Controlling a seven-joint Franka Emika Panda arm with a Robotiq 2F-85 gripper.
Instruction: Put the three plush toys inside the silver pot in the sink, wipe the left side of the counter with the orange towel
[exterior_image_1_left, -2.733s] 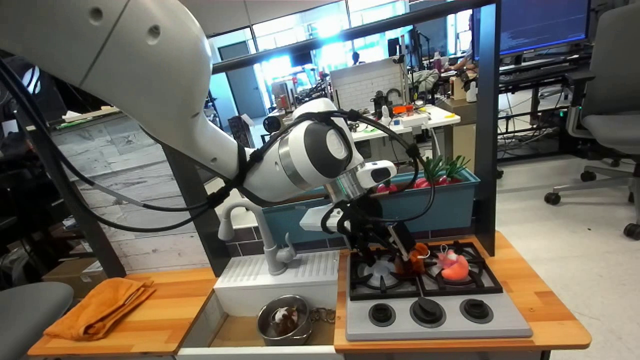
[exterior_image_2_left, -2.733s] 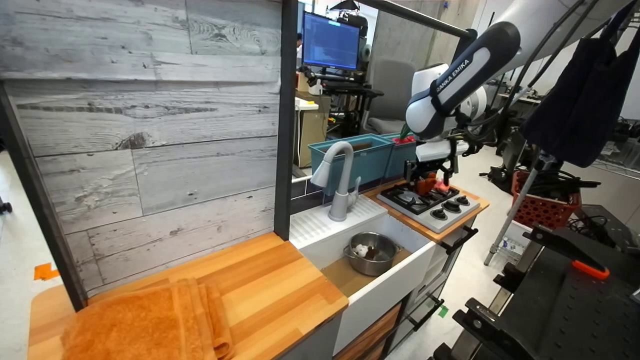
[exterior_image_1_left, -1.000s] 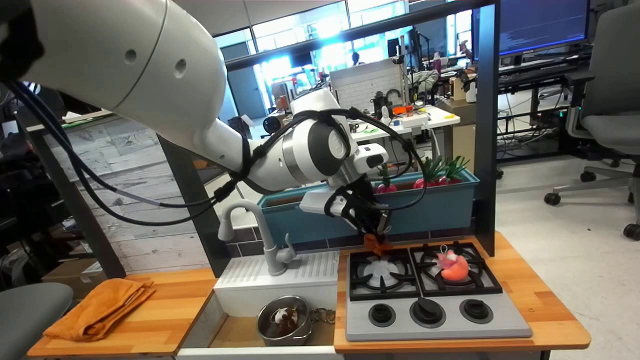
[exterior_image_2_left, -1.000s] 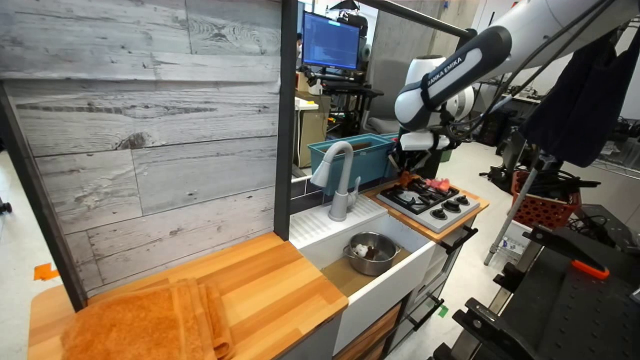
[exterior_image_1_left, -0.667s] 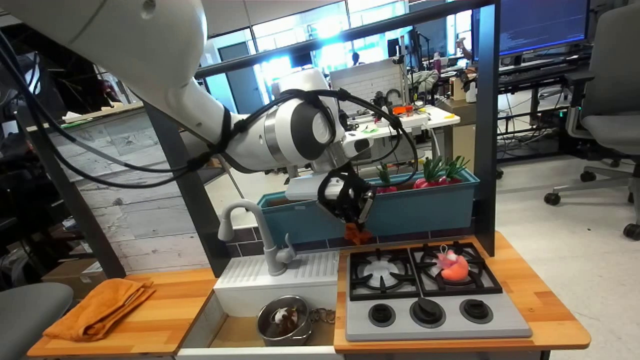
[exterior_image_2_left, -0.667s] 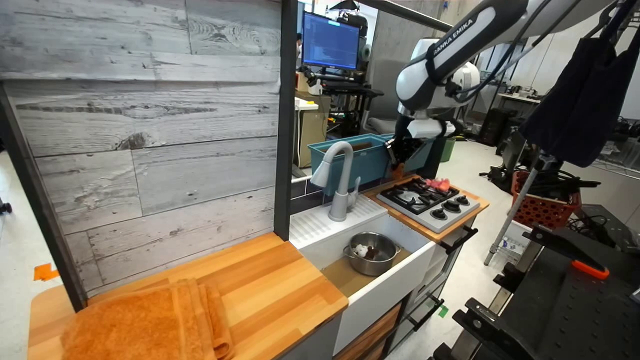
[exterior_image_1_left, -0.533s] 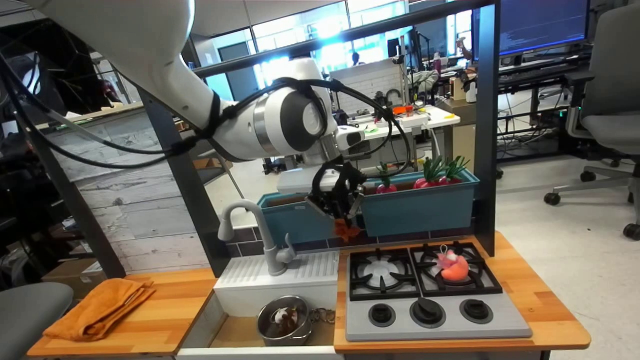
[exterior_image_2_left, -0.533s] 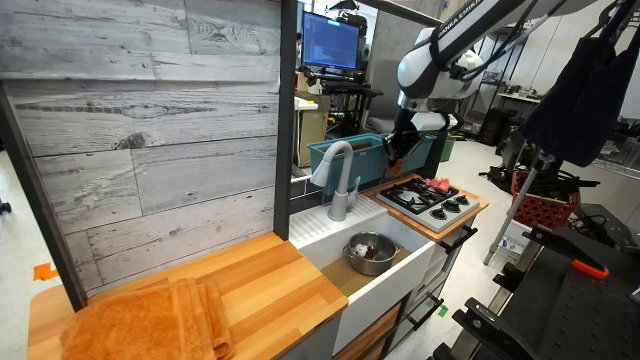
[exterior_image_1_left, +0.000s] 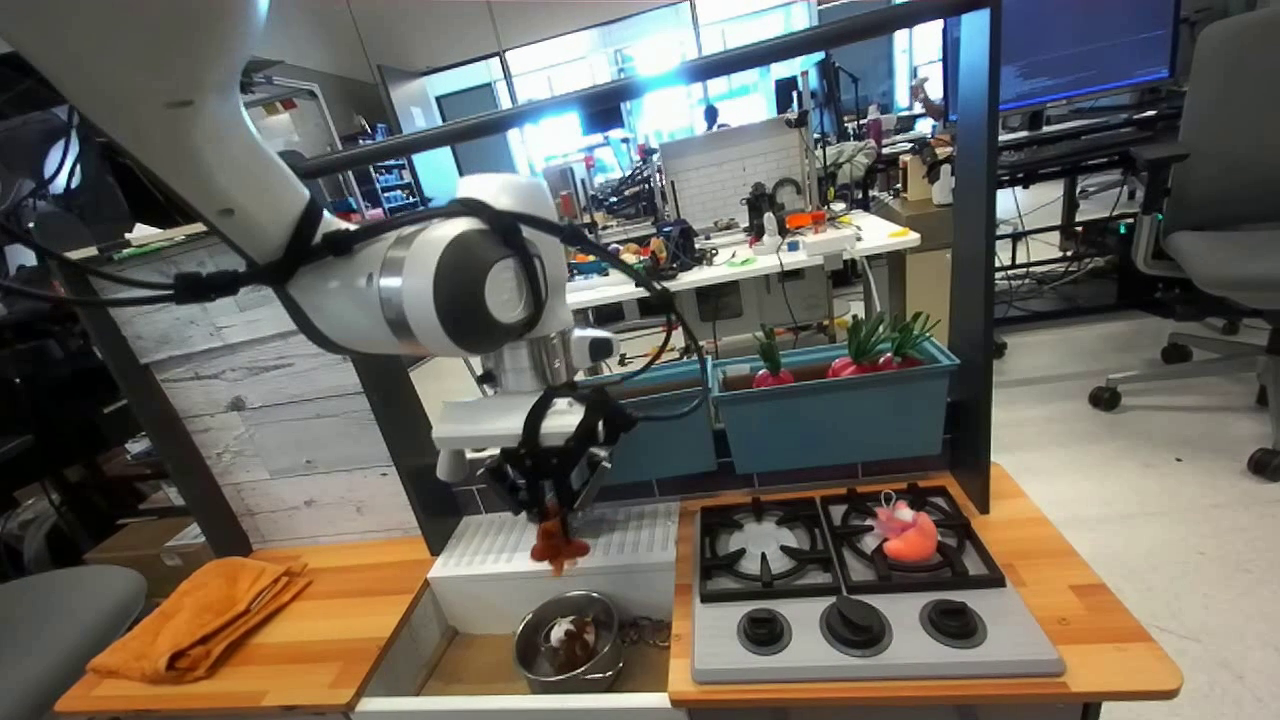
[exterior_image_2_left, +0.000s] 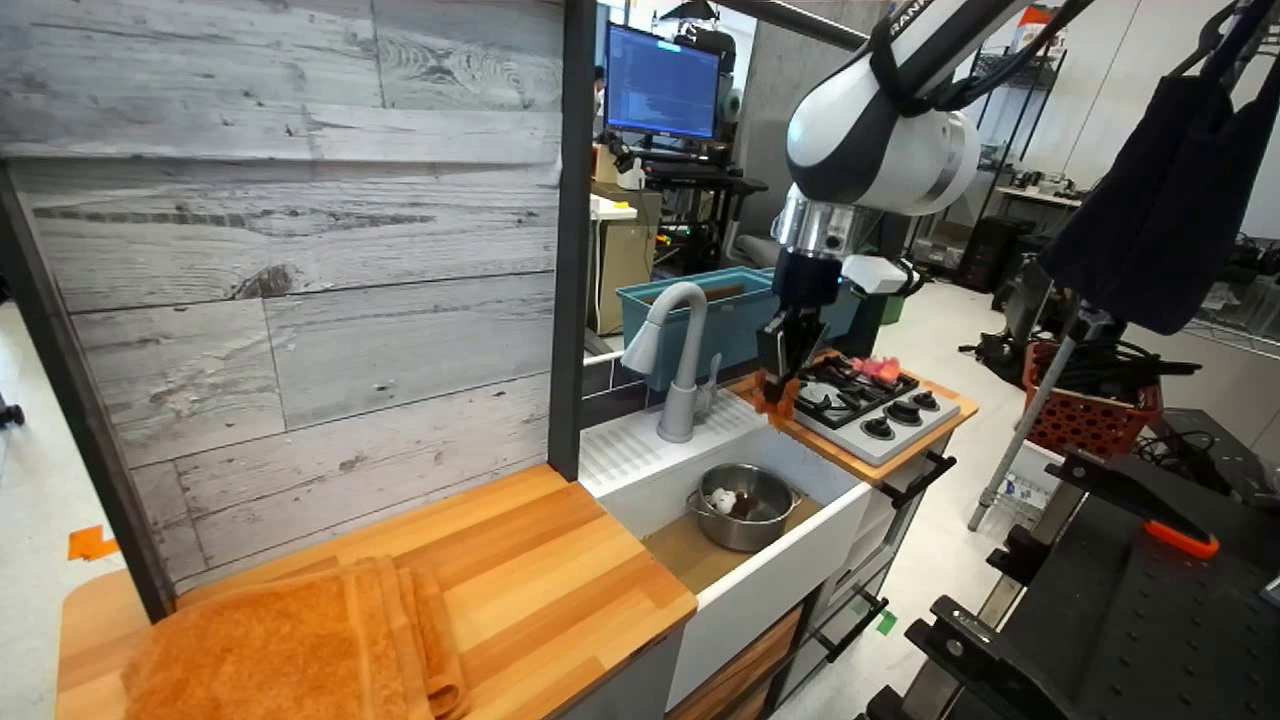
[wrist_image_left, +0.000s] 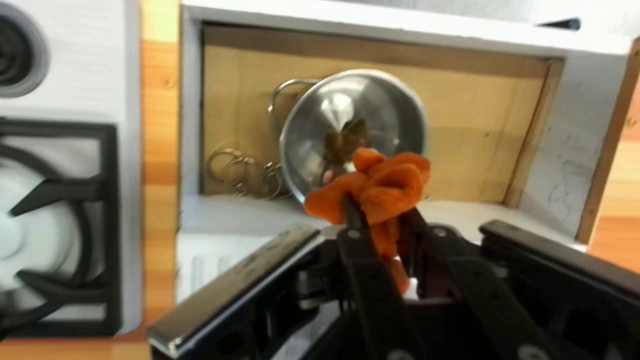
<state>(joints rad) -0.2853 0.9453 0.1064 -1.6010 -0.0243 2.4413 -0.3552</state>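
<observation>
The orange plush toy (wrist_image_left: 392, 195) is pinched between the two fingers (wrist_image_left: 356, 245) of the gripper (wrist_image_left: 382, 216), its lobes bulging past the tips on both sides and one strip running back between them. Gripper and toy hang above the sink (exterior_image_1_left: 510, 706), higher than the silver pot (exterior_image_1_left: 572, 683) and apart from it; in the wrist view the toy overlaps the pot's rim on the side toward the ribbed ledge (exterior_image_1_left: 640, 530). In both exterior views the arm (exterior_image_1_left: 490, 290) reaches in from above, bent at the wrist so that the fingers point down. A brown-and-white plush toy (exterior_image_1_left: 573, 638) lies inside the pot, which stands on the sink floor nearer the stove-side wall, metal rings (exterior_image_1_left: 645, 631) in between. The pinkish plush toy (exterior_image_1_left: 908, 538) rests on the stovetop (exterior_image_1_left: 905, 657), on the burner (exterior_image_1_left: 925, 582) farther from the sink. On the counter (exterior_image_1_left: 370, 590), beyond the sink's opposite end, the folded orange towel (exterior_image_1_left: 200, 615) lies near the outer edge.
</observation>
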